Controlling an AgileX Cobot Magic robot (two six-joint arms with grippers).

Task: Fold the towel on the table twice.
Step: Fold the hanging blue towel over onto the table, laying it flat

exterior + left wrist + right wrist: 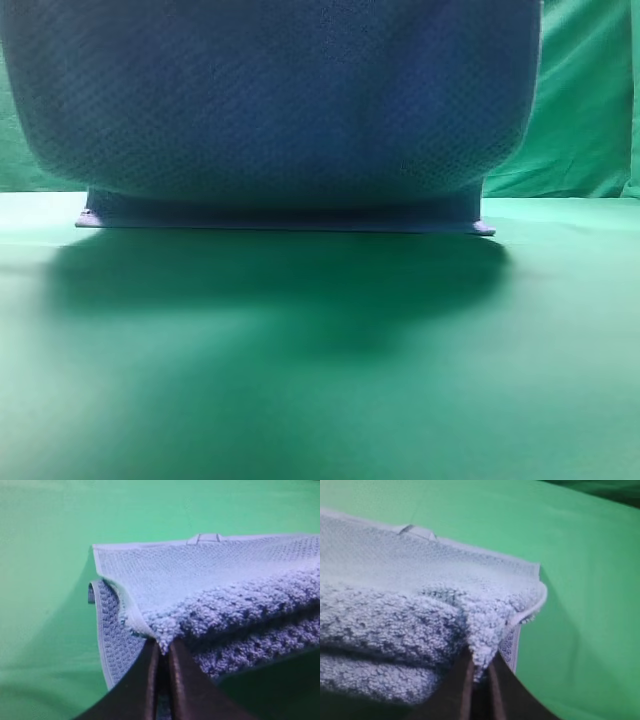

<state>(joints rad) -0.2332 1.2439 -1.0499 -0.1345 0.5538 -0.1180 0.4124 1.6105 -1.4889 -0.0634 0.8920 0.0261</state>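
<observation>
Blue-grey towel [280,100], pinched in both closed claws [161,647] [479,666], hangs over the table [320,380], blocking the backdrop cloth [585,100].

the towel [280,110] is thick blue-grey cloth, matt, with a bumpy waffle-knit weave that reads as fine regular dimples across the raised sheet in the high view. close up in the wrist views the pile looks fuzzy and looped, coarser toward 6 o'clock, and a thin pale flat-woven edging [131,611] runs along the hem, smoother than the body. a small woven hanging loop [204,538] sits at 12 o'clock on the far hem. the bench [320,380] is a smooth bright green surface with a soft, faint sheen. the backdrop cloth [585,110], at 3 o'clock, is green fabric, matt and wrinkled. the left tool [161,652] and right tool [479,672] have dark, smooth, slightly glossy fingers.
</observation>
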